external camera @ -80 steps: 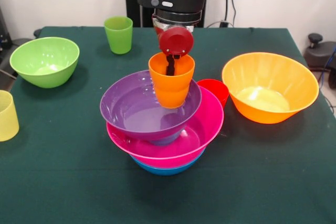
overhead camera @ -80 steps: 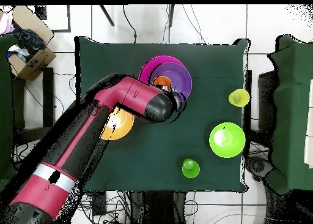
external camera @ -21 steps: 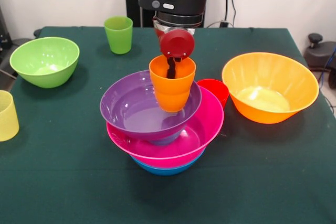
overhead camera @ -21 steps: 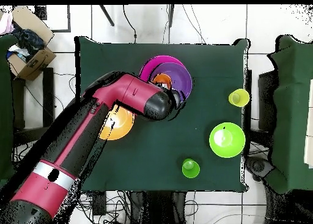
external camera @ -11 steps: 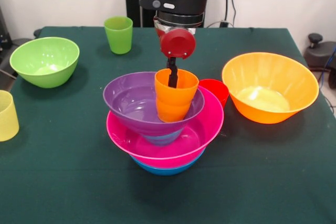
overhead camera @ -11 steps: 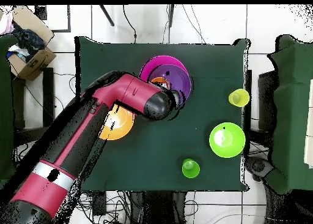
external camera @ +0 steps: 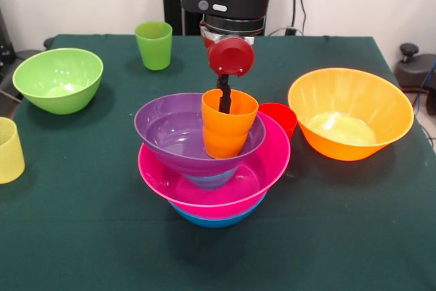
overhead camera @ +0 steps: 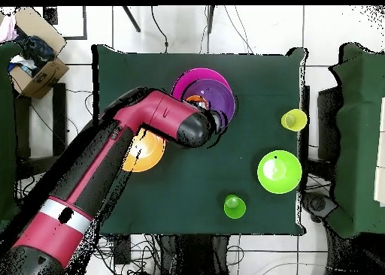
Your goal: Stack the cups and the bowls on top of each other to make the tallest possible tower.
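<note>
You have the tower [external camera: 212,168] at mid-table: a blue bowl [external camera: 214,221] at the bottom, a pink bowl [external camera: 262,168] nested in it, a purple bowl [external camera: 167,134] raised on a blue cup in that. The orange cup [external camera: 228,124] stands upright inside the purple bowl, toward its right side. Your gripper [external camera: 224,98] reaches down into the cup's mouth, one dark finger [external camera: 223,100] showing inside the rim; you cannot tell from either view whether the fingers grip the cup wall or stand free of it.

The red cup [external camera: 279,117] sits just behind the pink bowl's right rim. To the right, apart from the tower, lies the orange bowl [external camera: 351,110]. The green cup [external camera: 154,44] stands at the back left, the lime bowl [external camera: 58,78] at far left, the yellow cup [external camera: 9,149] at the left edge. From overhead, the arm [overhead camera: 128,155] covers much of the tower.
</note>
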`<state>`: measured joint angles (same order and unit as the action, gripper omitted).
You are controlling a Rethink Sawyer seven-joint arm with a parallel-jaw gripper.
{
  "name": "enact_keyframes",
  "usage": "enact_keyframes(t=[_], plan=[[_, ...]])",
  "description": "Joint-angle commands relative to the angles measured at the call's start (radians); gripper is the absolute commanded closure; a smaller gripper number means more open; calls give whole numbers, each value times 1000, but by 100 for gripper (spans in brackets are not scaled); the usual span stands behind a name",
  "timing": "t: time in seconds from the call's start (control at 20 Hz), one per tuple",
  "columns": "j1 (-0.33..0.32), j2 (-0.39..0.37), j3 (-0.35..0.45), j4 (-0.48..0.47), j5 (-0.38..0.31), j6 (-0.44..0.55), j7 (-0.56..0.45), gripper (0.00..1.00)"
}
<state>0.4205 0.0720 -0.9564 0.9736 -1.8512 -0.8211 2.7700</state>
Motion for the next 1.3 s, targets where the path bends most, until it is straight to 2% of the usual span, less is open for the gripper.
enact_keyframes(t=[0.05,0.35,0.55,0.7,1.3], plan=[[-13,14,126,-42,39,-52,89,0],[16,-9,96,-24,20,-91,112,0],[48,-32,49,-3,2,-146,183,0],[57,-31,25,-8,-4,-163,201,0],[44,-18,-26,-20,9,-198,169,0]])
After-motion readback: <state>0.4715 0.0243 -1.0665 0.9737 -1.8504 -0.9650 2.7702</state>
